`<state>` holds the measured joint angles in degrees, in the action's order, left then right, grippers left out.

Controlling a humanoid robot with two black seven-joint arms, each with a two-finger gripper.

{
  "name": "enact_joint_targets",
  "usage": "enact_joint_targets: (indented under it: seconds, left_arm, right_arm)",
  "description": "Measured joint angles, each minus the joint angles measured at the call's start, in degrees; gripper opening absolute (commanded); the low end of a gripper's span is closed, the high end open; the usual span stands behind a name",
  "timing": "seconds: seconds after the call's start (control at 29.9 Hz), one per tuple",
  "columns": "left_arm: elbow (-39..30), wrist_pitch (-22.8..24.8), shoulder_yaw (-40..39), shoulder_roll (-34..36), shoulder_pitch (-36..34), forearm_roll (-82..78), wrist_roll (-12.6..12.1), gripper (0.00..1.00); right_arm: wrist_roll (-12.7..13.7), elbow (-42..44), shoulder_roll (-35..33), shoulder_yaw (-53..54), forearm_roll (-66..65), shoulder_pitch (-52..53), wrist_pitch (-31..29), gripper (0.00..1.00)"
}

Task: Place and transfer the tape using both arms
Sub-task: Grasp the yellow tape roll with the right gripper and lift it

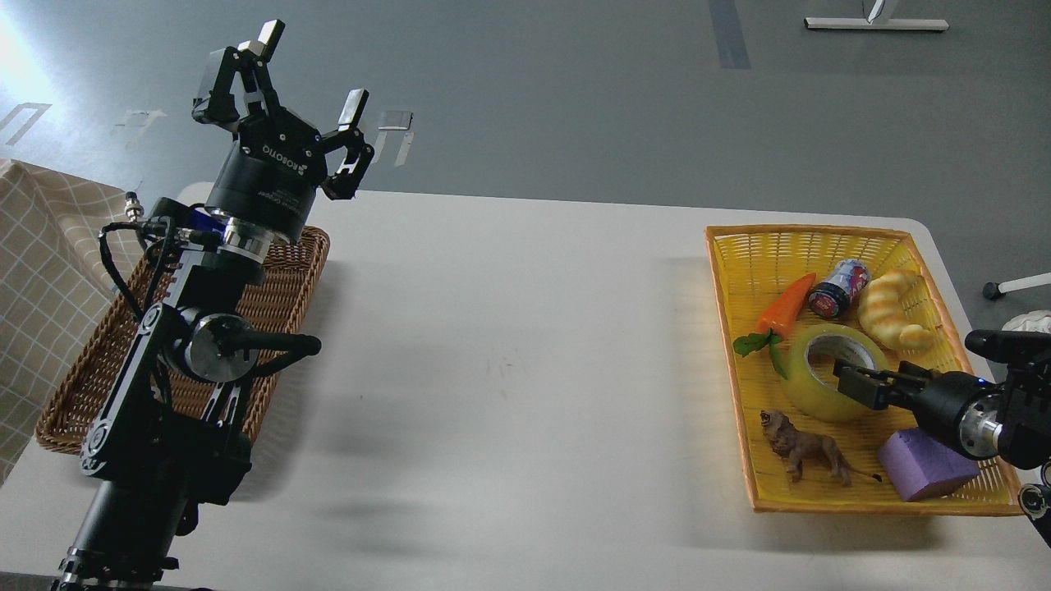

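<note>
The tape [809, 392], a translucent yellow roll with a pale core, lies flat in the yellow basket [788, 245] at the right of the table. My right gripper [854, 382] reaches in from the right and sits over the roll's right rim and core. It looks dark and end-on, so I cannot tell whether its fingers grip the roll. My left gripper [312, 70] is raised high over the far left of the table, above the brown basket [82, 377]. It is open and empty.
The yellow basket also holds a toy carrot [784, 308], a small can [837, 289], a croissant toy [891, 310], a toy lion [800, 447] and a purple block [924, 464]. A checked cloth [41, 271] lies at the far left. The white table [509, 369] spans between the baskets.
</note>
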<state>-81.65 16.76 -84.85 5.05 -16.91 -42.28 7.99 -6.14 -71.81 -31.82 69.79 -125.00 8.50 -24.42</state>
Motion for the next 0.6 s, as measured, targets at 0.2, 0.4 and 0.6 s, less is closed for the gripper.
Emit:
enact_joint_targets:
  seconds: [0.2, 0.4, 0.6]
  left_arm:
    - [0.0, 0.0, -0.1, 0.0, 0.1, 0.0, 0.0, 0.99]
    - [0.0, 0.0, -0.5, 0.0, 0.1, 0.0, 0.0, 0.99]
    - [0.1, 0.0, -0.7, 0.0, 0.2, 0.0, 0.0, 0.99]
  right_arm:
    - [0.9, 0.7, 0.0, -0.6, 0.0, 0.9, -0.4, 0.14]
    - [1.0, 0.7, -0.2, -1.2, 0.0, 1.2, -1.3, 0.0]
    - [0.9, 0.4, 0.2, -0.9, 0.0, 1.4, -3.5, 0.0]
